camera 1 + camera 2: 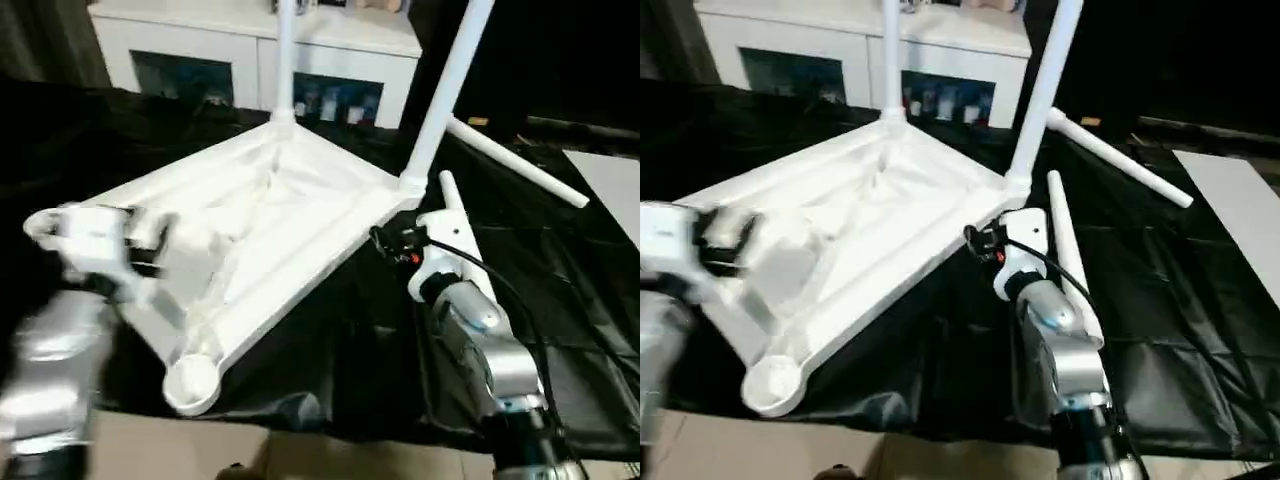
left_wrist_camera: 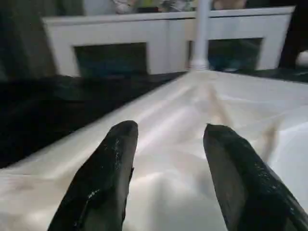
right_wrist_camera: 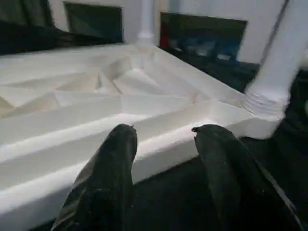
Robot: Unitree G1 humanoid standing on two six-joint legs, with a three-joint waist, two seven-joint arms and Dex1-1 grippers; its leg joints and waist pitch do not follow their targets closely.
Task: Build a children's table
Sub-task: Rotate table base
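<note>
Lying upturned: ribbed white plastic tabletop [image 1: 270, 220] | round tapering legs [image 1: 450, 90]

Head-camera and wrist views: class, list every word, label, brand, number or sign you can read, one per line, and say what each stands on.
None can be read.
Tabletop, upside down, ribbed underside: plain white, no print.
Two fitted legs and the loose legs: plain white, unmarked.
Cabinet: coloured items behind the glass doors are too blurred to read.
Black cloth: unmarked.
</note>
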